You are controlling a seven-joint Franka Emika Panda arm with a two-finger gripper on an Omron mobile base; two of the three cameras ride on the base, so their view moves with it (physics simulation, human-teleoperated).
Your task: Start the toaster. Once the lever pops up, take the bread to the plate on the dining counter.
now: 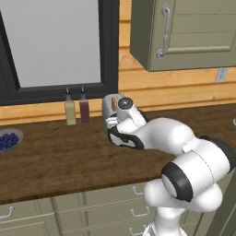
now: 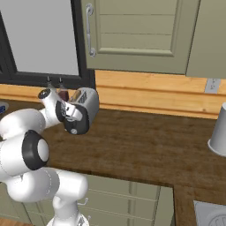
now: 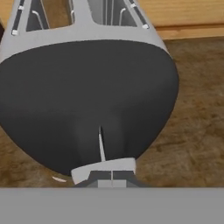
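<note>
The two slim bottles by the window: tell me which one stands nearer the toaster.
The dark reddish bottle. It stands on the toaster's side of the pair, while the pale yellow-green bottle stands on its far side, further toward the bowl of blueberries.

Silver toaster [image 2: 88,102] upright on worktop, pale lever [image 3: 103,165] low on black front.
</note>
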